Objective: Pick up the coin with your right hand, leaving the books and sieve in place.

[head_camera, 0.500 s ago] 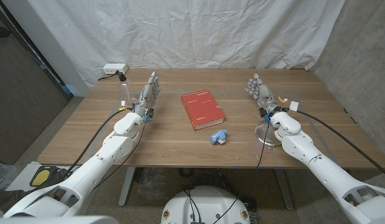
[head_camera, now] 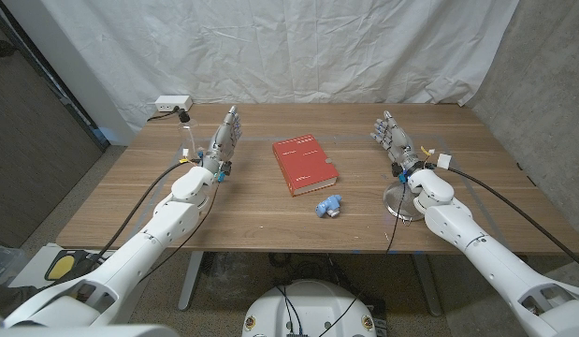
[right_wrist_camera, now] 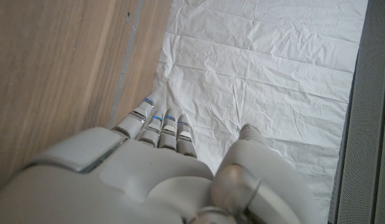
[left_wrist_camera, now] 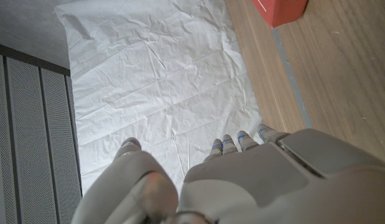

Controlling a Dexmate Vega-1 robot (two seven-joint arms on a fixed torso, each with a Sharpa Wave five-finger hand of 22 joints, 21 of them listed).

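Both hands stand open and empty: the right hand (head_camera: 390, 137) is well right of the red hardcover book (head_camera: 304, 165), the left hand (head_camera: 224, 140) well to its left. No coin can be made out. The round metal sieve (head_camera: 402, 202) lies under the right forearm, so a careless reach could drag it.

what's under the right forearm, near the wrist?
A metal sieve lies on the table there, its round rim showing beside the right arm. The arm covers part of it, so what is inside cannot be seen. No coin can be made out.
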